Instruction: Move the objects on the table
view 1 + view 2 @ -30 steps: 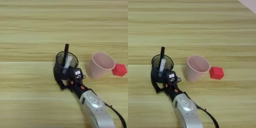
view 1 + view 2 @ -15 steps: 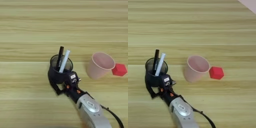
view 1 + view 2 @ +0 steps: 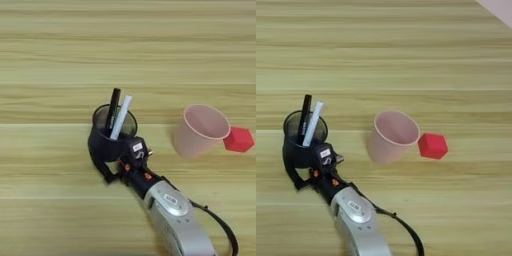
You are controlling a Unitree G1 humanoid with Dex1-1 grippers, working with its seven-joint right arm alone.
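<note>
A dark see-through pen cup (image 3: 113, 134) stands upright on the light wood-grain table (image 3: 60, 60), left of centre in the left eye view, with a black marker (image 3: 113, 111) and a white marker (image 3: 120, 118) leaning inside it, their tops sticking out above the rim. The right hand (image 3: 111, 159) reaches in from the lower right on a silver forearm (image 3: 176, 220), and its two black fingers (image 3: 99, 162) curve around the lower wall of the pen cup, clamped on it from the near side. To the right, well apart from the pen cup, a pale pink plastic cup (image 3: 200, 130) stands with its open mouth tipped toward the camera; nothing shows inside it. A small red block (image 3: 238, 139) sits just beside the pink cup's right side, seemingly touching its rim.
</note>
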